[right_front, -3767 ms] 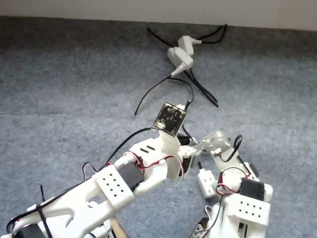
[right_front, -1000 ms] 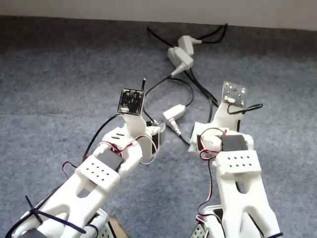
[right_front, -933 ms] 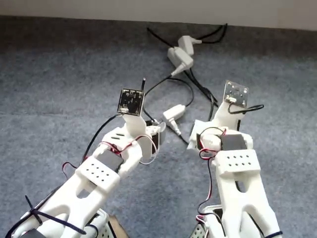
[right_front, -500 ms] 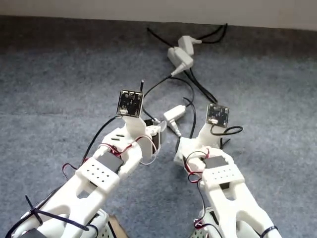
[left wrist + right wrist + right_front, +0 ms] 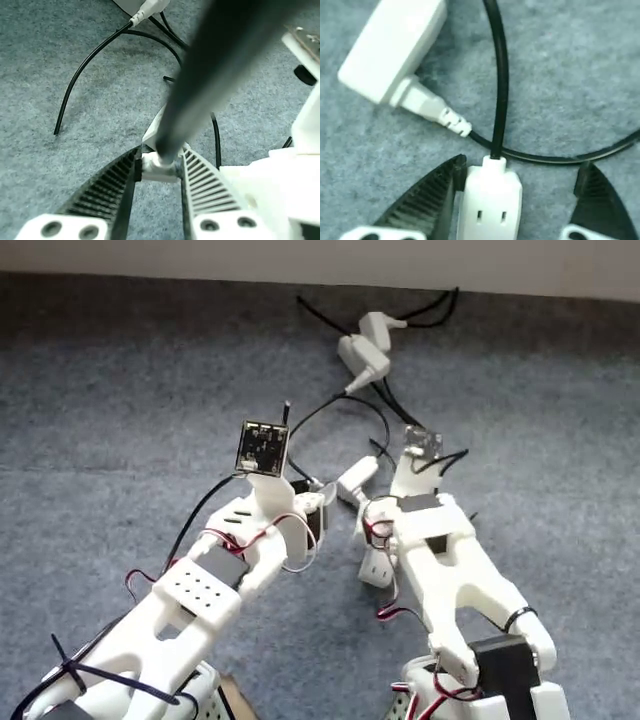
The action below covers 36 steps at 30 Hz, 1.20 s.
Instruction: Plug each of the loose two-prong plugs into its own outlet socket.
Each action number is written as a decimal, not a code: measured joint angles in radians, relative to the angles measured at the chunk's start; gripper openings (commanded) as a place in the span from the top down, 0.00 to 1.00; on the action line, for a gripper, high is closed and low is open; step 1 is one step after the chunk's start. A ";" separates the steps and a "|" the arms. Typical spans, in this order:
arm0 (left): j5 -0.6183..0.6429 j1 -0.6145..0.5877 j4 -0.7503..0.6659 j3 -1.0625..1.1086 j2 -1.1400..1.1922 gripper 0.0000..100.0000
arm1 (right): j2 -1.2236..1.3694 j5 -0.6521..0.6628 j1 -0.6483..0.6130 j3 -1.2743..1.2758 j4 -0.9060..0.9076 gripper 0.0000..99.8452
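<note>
1. The left gripper point(image 5: 160, 152) is clamping its ribbed fingers point(image 5: 112, 192) shut on one end of a white two-prong plug point(image 5: 356, 478). In the high view the plug is at the gripper's fingertips, well above the grey carpet point(image 5: 130, 410).

2. The right gripper point(image 5: 521, 165) is hanging with its jaws spread wide over a white outlet socket point(image 5: 490, 200). The socket is lying flat on the carpet between the jaws, with its two slots facing up.

3. One dark finger point(image 5: 432, 197) is sitting just beside the socket's side, while the other is standing apart from it. Nothing is being gripped.

4. In the right wrist view, a separate white body is lying near the socket but not touching it. Its ribbed strain relief point(image 5: 432, 111) is pointing toward the socket's cord end.

5. Black cords point(image 5: 400, 410) are looping across the carpet in the middle of the table. One is running straight out of the socket's end. Another is leaving that white body's strain relief and passing close behind the socket.

6. At the far edge of the table, two white connector bodies point(image 5: 364, 348) are lying against each other, well apart from both arms. From here I cannot tell whether they are mated.
</note>
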 measured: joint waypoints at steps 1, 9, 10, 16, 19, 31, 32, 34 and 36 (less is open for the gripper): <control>0.000 0.000 0.000 0.000 0.000 0.99 | -0.052 -0.002 0.017 0.015 0.000 0.66; 0.000 0.049 0.000 0.000 0.000 0.99 | -0.609 0.100 0.146 0.117 0.152 0.66; 0.000 0.057 0.000 0.000 0.000 0.99 | -0.666 0.114 0.147 0.121 0.175 0.66; 0.000 0.163 0.000 -0.009 0.000 0.99 | -0.810 0.209 0.311 0.132 0.249 0.66; 0.000 0.215 0.000 -0.043 0.000 0.99 | -0.819 0.241 0.416 0.198 0.253 0.66; 0.112 0.310 0.034 -0.066 0.000 0.99 | -0.821 0.258 0.565 0.459 0.132 0.66; 0.123 0.310 0.049 -0.066 0.000 0.99 | -0.821 0.267 0.571 0.466 0.127 0.66; 0.135 0.308 0.060 -0.055 0.000 0.99 | -0.821 0.292 0.575 0.496 0.107 0.66; 0.140 0.308 0.061 -0.037 0.000 0.99 | -0.821 0.301 0.574 0.519 0.087 0.66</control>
